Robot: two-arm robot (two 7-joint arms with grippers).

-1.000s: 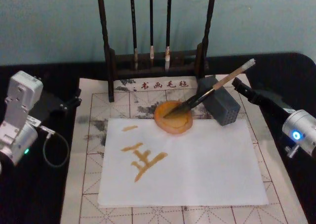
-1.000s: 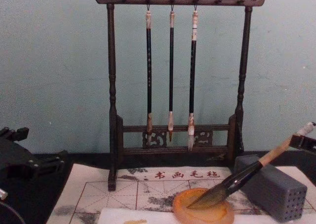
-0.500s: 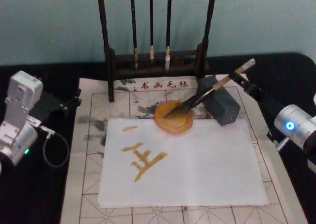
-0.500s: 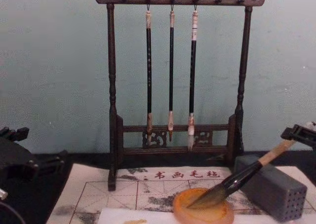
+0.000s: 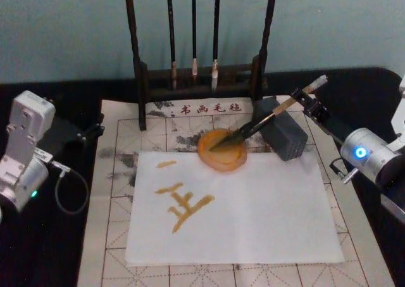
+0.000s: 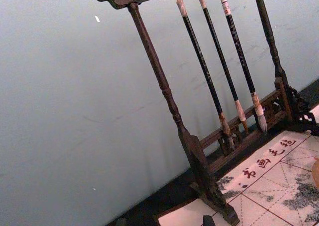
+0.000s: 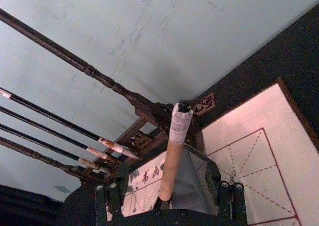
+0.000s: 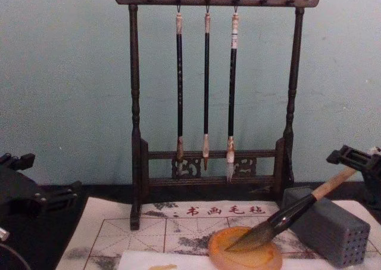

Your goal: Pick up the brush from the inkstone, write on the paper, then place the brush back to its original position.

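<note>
Grip slack around the big tan-handled calligraphy brush point(image 5: 266, 119)

My right gripper point(image 5: 309, 104) sits over the far right part of the table, astride the upper handle just below its whitish looped end. My fingers point(image 7: 227, 202) are spread apart, one on each side of the wood. From the right wrist view there is a gap between the handle and each finger, so I am not clamped on it. From the chest view the gripper point(image 8: 359, 161) shows at the right edge, level with the handle's top.

The brush slants down from there towards the left. Its black lower section crosses the top edge of a grey rectangular block with small holes point(image 5: 286, 136), and its dark pointed tuft lies inside the round shallow orange-amber inkstone point(image 5: 207, 159).

The inkstone sits at the far edge of the plain white paper point(image 5: 272, 211), which carries yellow-brown strokes point(image 5: 183, 206) on its left half. The paper lies on a beige red-gridded mat point(image 5: 114, 236) with ink stains.

Behind the mat stands a dark wooden rack point(image 8: 136, 133) hung with three thin black brushes point(image 8: 206, 85).

My left gripper point(image 5: 92, 130) is held still above the black table point(image 5: 57, 255), left of the mat.
</note>
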